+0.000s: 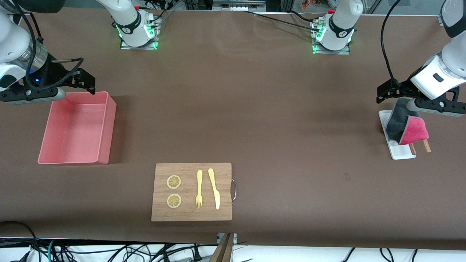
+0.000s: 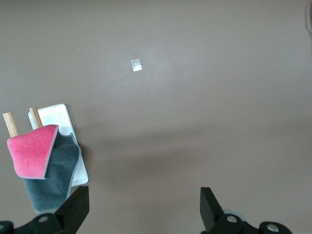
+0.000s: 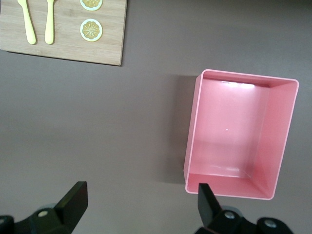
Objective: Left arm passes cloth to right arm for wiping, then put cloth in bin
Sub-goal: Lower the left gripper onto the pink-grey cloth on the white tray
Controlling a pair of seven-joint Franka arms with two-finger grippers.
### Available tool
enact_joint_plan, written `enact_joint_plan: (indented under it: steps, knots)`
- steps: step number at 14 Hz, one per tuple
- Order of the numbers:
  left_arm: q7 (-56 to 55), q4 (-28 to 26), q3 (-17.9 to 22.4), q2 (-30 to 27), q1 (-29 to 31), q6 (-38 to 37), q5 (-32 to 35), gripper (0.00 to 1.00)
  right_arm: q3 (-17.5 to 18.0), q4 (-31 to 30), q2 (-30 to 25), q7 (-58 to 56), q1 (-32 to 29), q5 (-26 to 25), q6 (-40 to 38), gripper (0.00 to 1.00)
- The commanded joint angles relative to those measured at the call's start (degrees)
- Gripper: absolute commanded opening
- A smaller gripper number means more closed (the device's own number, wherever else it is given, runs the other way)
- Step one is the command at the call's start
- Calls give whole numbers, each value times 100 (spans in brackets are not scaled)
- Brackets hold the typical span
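Observation:
The cloth [image 1: 405,125], dark grey with a magenta-pink flap, lies draped over a narrow white tray [image 1: 402,153] and two wooden sticks at the left arm's end of the table. It also shows in the left wrist view [image 2: 46,163]. My left gripper [image 1: 385,91] is open and empty in the air, over the table beside the tray; in its wrist view [image 2: 144,207] only bare table lies between the fingers. The salmon-pink bin [image 1: 111,123] stands empty at the right arm's end. My right gripper [image 1: 87,80] is open and empty, over the table by the bin's farther wall [image 3: 140,202].
A wooden board [image 1: 191,214] with two lemon slices, a yellow fork and a yellow knife lies near the table's front edge, and shows in the right wrist view [image 3: 68,44]. A small bit of tape [image 2: 136,65] lies on the table. Cables hang below the front edge.

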Motion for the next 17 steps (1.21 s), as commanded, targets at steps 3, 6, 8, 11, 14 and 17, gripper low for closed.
enact_joint_plan:
  steps: [3, 6, 8, 11, 14, 17]
  knots:
    - [-27, -130, 43, -138, -46, -43, 42, 100, 5, 91, 23, -44, 9, 15, -313, 99]
    - [-44, -103, -9, -121, -64, -193, 51, 100, -4, 65, 32, -53, 9, -3, -340, 100]
    - [-45, -95, -10, -77, -55, -193, 51, 100, -13, 73, 32, -53, 0, -12, -367, 100]
    - [-45, 299, 8, 247, -55, -220, 15, 100, -4, 91, 32, -44, 9, -3, -367, 99]
    - [43, 441, 34, 459, -38, -343, 408, 100, -4, 117, 32, -53, 18, -3, -341, 100]
    - [847, 407, 25, 652, -29, -395, 1655, 100, -4, 117, 40, -53, 9, -3, -305, 100]
